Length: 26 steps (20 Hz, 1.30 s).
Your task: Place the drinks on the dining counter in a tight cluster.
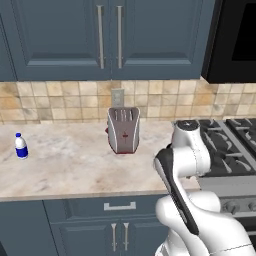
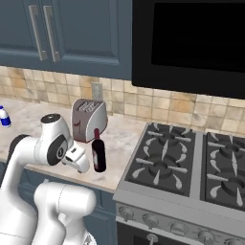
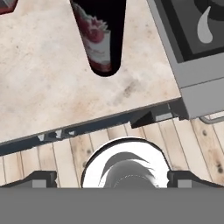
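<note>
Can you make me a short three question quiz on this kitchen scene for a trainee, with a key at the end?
1. True or false: the wine bottle stands upright on the counter.
2. What sits between the water bottle and the wine bottle: A toaster, B kettle, C bowl?
3. Fill in: the gripper is ____ and holds nothing.

Key:
1. True; it stands near the counter's front edge, beside the stove.
2. A, the toaster.
3. Open; in the hand view its fingertips stand wide apart, short of the bottle.
</note>
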### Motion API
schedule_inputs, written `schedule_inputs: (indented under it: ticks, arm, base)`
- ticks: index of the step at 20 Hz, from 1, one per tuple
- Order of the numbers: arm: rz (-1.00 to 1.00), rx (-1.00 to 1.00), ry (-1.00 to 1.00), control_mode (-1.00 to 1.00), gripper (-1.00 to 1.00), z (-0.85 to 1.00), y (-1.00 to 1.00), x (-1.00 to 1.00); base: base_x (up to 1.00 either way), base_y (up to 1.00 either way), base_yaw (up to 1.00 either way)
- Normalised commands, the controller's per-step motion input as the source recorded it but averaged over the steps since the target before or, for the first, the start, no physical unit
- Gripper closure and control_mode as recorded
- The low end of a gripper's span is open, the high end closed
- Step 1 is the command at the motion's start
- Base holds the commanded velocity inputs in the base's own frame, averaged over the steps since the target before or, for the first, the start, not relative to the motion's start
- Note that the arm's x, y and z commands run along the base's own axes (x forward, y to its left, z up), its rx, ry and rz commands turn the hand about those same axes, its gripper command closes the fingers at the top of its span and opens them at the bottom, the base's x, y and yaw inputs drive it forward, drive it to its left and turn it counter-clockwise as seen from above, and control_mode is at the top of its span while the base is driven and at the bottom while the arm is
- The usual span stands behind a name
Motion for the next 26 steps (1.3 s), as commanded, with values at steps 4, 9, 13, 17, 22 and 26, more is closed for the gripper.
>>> schedule_inputs:
  ticks: [4,9,13,17,22,26]
  arm:
    - [0.29,0.01,-0.22,-1.0,-1.0,0.07,-0.1,-0.15]
    - [0.46,0.0,-0.25,-1.0,-1.0,0.12,-0.27,-0.21]
    - [0.56,0.01,-0.28,-1.0,-1.0,0.11,-0.44,-0.21]
    - [0.51,0.06,-0.22,-1.0,-1.0,0.02,-0.49,-0.31]
    - [0.44,0.09,-0.29,-1.0,-1.0,0.0,-0.4,-0.25]
    - [0.37,0.15,-0.48,-1.0,-1.0,0.0,-0.21,0.02]
  base:
    - [0.0,0.0,0.0]
    - [0.0,0.0,0.0]
    - [0.0,0.0,0.0]
    - [0.0,0.0,0.0]
    - [0.0,0.0,0.0]
    - [0.0,0.0,0.0]
